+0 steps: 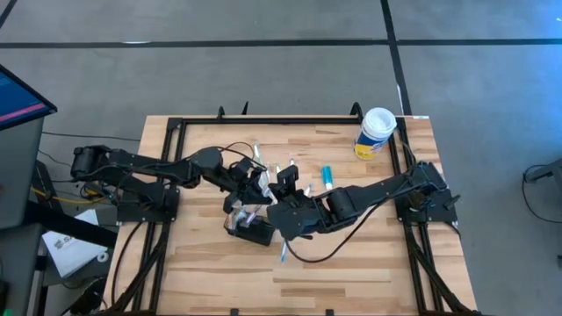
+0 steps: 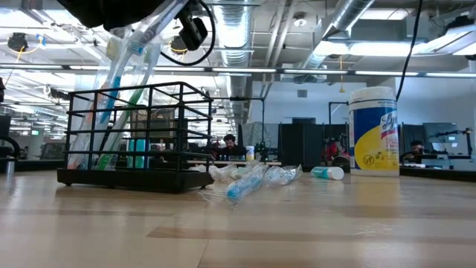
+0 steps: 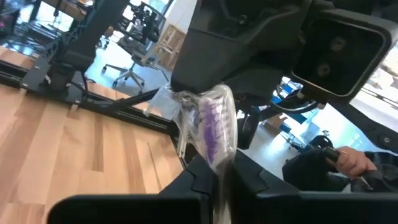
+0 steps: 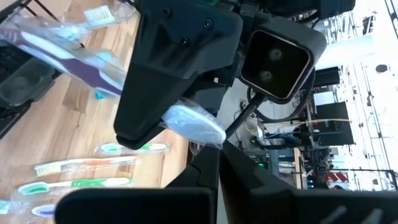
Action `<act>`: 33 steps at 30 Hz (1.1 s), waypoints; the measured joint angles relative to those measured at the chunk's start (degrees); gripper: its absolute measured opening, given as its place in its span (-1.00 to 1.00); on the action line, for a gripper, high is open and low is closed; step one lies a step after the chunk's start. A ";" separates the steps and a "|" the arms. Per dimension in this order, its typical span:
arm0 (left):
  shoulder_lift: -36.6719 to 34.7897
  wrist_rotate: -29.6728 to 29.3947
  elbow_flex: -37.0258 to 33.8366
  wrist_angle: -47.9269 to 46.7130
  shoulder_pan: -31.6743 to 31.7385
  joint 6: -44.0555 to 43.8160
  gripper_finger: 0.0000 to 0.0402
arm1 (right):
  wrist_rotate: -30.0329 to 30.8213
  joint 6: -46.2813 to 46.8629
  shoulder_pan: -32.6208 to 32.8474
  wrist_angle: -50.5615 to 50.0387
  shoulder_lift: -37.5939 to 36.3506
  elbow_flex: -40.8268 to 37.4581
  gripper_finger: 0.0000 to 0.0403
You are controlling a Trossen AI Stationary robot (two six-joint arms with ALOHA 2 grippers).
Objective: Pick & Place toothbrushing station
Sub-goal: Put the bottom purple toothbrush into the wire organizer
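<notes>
The toothbrushing station [image 2: 134, 138], a black wire holder with several brushes leaning in it, stands on the table left of centre [image 1: 250, 232]. Above it my two grippers meet. My left gripper [image 3: 219, 177] is shut on a purple toothbrush in a clear wrapper [image 3: 214, 127]. My right gripper [image 4: 217, 163] is shut at the same brush's pale wrapped end [image 4: 193, 124]. The brush's purple part [image 4: 74, 56] sticks out past my left gripper over the station. My left gripper pinches the wrapped purple toothbrush between its two fingers partway along its length [image 3: 219, 155], coming in level. The brush is lifted clear of the table and runs on to the right gripper's body. My right gripper holds the wrapper's pale rounded end [image 4: 198, 129] between its shut fingers, slanting down from the table's right. The left gripper's body hides the rest of that end.
Several wrapped toothbrushes [image 2: 253, 179] and a small tube [image 2: 327, 173] lie on the table right of the station. More brushes show in the right wrist view [image 4: 81, 165]. A yellow-and-white canister [image 1: 376, 132] stands at the far right corner.
</notes>
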 joint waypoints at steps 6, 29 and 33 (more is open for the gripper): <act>-0.01 0.21 -0.02 0.00 0.02 0.02 -0.97 | -0.06 -0.02 -0.01 -0.23 0.00 0.00 -1.00; -17.84 3.59 -1.61 0.06 0.14 12.02 -0.97 | 0.62 18.27 1.51 -14.10 -2.56 -0.02 -0.52; -22.31 2.34 -5.26 -0.07 1.67 15.15 -0.97 | 0.56 22.95 1.94 -18.31 -2.54 -0.03 -0.52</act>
